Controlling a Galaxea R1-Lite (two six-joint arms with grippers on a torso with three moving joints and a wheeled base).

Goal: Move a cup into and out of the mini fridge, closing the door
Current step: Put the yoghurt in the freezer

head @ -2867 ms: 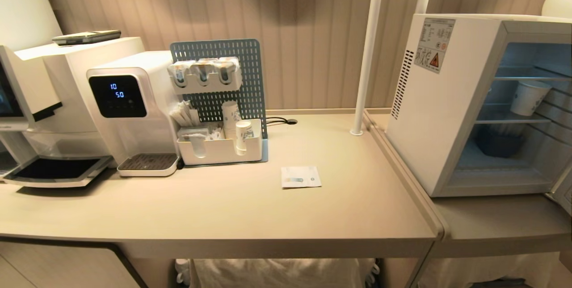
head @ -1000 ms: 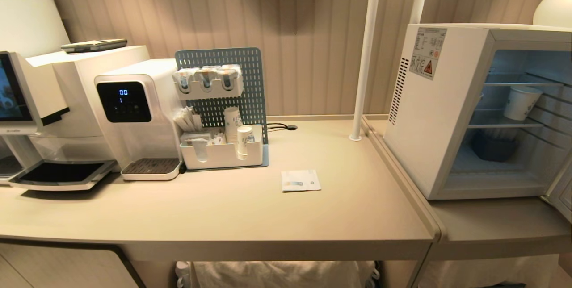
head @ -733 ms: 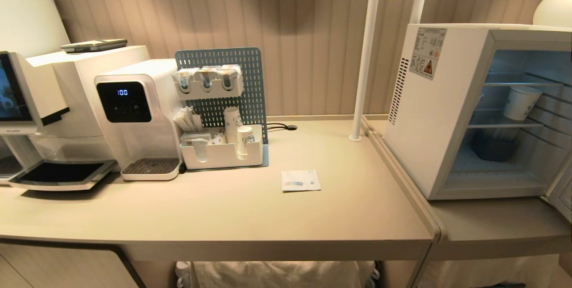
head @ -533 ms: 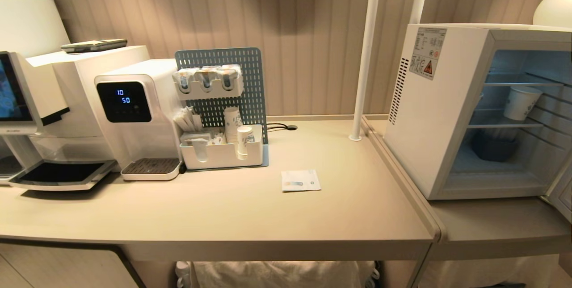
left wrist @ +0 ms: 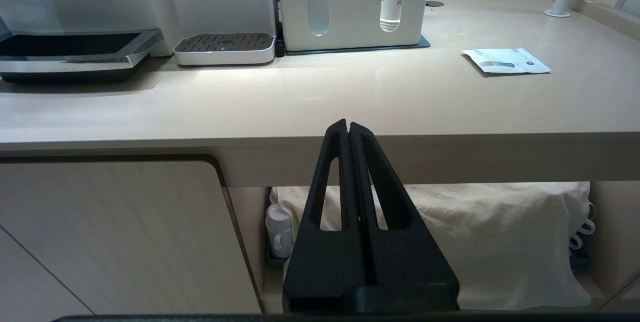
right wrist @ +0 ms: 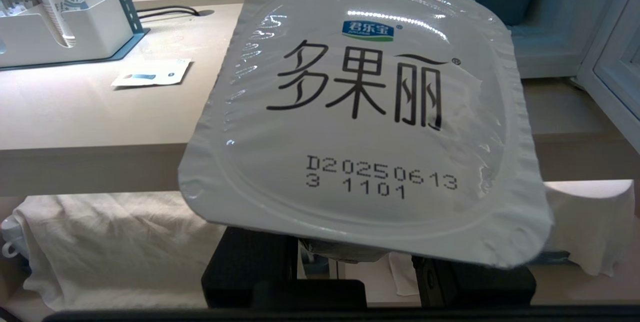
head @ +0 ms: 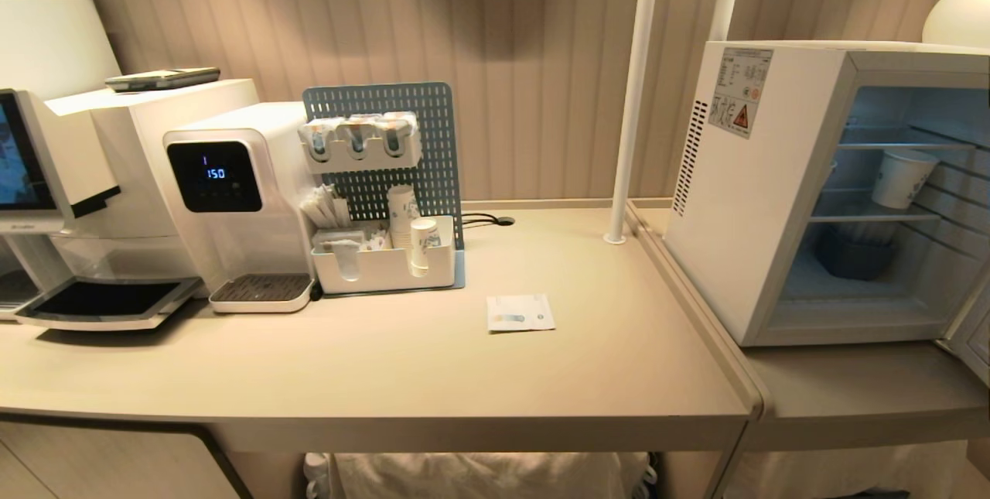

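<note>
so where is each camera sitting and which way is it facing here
Head view: high, looking forward and down at the counter and open mini fridge; no arm shows.
Left wrist view: just above the counter edge, facing the organizer; shut left gripper in front.
Right wrist view: low, facing the fridge; the cup in the right gripper fills it.
All three share the paper sachet.

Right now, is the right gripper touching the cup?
Touching. In the right wrist view the cup sits between the right gripper's black fingers, its foil lid facing the camera, held off the counter.
</note>
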